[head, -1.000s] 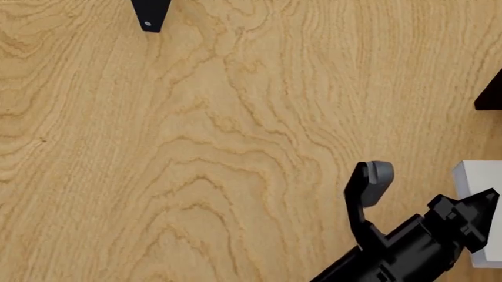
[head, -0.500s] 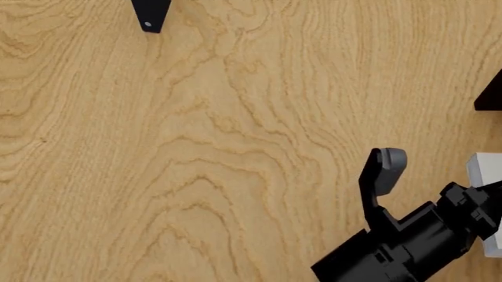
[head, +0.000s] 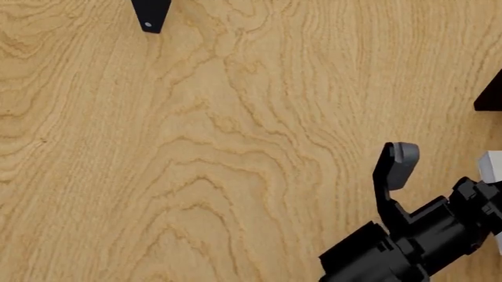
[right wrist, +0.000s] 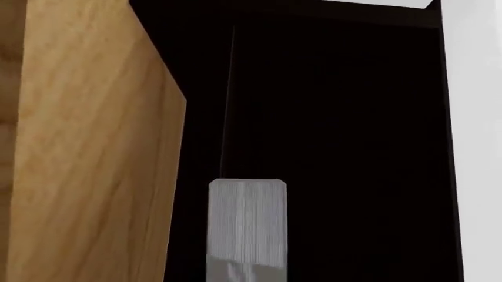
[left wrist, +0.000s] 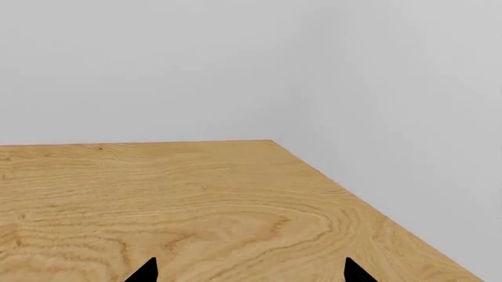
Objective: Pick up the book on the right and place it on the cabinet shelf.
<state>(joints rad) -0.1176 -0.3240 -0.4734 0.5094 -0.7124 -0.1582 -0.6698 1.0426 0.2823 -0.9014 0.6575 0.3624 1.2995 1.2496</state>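
Note:
The book point(head: 492, 167), light grey, shows only as a strip at the head view's right edge, and my right gripper point(head: 488, 197) is shut on it. From the right wrist, the book point(right wrist: 247, 226) appears end-on with its ribbed page edge. The black fingers do not stand out against the dark behind it. Ahead of the book is the cabinet shelf point(right wrist: 337, 117), nearly black. Only a corner of the cabinet shelf point(head: 492, 94) enters the head view, farther along the right edge. My left gripper point(left wrist: 249, 275) is open over bare wood and absent from the head view.
A pale wooden table point(head: 235, 147) fills the head view. The tip of a black book point(head: 150, 14) with a small white dot pokes in at the top, left of centre. The left wrist view shows the table's corner point(left wrist: 271, 141) against white walls point(left wrist: 392, 88).
My right arm has moved to the right, toward the cabinet, and the book has travelled with it, sliding further out of the head view. The black book has not moved.

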